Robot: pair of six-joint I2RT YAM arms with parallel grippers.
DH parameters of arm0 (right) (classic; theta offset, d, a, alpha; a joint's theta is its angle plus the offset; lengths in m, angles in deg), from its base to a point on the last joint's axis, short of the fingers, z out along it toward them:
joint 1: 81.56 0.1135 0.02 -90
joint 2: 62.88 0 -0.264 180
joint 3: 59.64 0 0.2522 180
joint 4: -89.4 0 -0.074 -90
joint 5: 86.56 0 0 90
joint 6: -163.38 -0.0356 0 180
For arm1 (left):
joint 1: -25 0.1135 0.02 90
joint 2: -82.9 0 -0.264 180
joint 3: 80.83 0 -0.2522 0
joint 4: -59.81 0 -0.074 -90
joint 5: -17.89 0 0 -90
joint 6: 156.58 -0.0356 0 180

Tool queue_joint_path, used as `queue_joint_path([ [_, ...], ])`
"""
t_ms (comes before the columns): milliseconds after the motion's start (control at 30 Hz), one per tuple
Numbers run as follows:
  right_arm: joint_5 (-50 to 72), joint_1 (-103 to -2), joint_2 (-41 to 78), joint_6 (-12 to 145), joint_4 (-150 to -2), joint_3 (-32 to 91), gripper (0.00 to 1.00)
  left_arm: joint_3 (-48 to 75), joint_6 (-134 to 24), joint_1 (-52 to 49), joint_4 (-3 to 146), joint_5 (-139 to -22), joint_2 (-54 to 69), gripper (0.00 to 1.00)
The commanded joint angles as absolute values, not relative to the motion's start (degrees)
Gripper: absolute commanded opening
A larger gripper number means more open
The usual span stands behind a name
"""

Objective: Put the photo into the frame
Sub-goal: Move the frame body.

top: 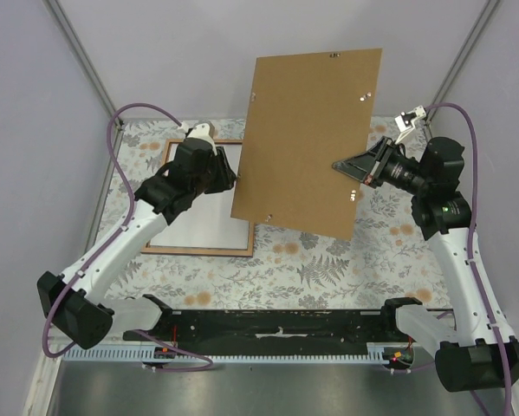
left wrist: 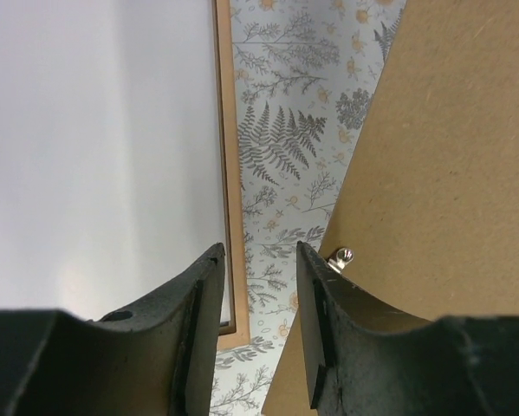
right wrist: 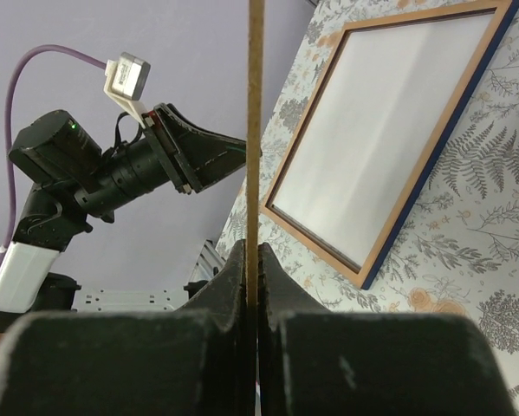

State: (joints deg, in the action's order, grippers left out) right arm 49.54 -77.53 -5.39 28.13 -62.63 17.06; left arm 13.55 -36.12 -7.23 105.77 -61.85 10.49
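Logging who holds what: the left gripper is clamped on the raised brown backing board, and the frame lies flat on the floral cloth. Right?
Wrong arm: the right gripper is clamped on the raised backing board, as the right wrist view shows; the left gripper stands open. The frame does lie flat on the floral cloth.

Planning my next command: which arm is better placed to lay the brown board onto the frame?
Right. The right gripper is shut on the board, holding it aloft; the left gripper is open beside it, above the frame, gripping nothing.
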Motion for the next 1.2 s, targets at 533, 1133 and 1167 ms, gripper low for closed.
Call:
queue_joint_path([
  [533,45.97,-76.03,-4.53,29.70,-66.65,18.46,0.00,14.66,-35.47,3.78,111.27,-50.21,15.40,0.54],
  [1133,48.79,-77.26,-5.84,32.87,-63.40,12.48,0.00,9.65,-25.10,35.19,103.36,-59.63,-12.10,0.52],
  [1167,48.79,-77.26,-5.93,32.87,-63.40,12.31,0.00,9.12,-25.10,35.54,103.36,-59.46,-12.90,0.51],
])
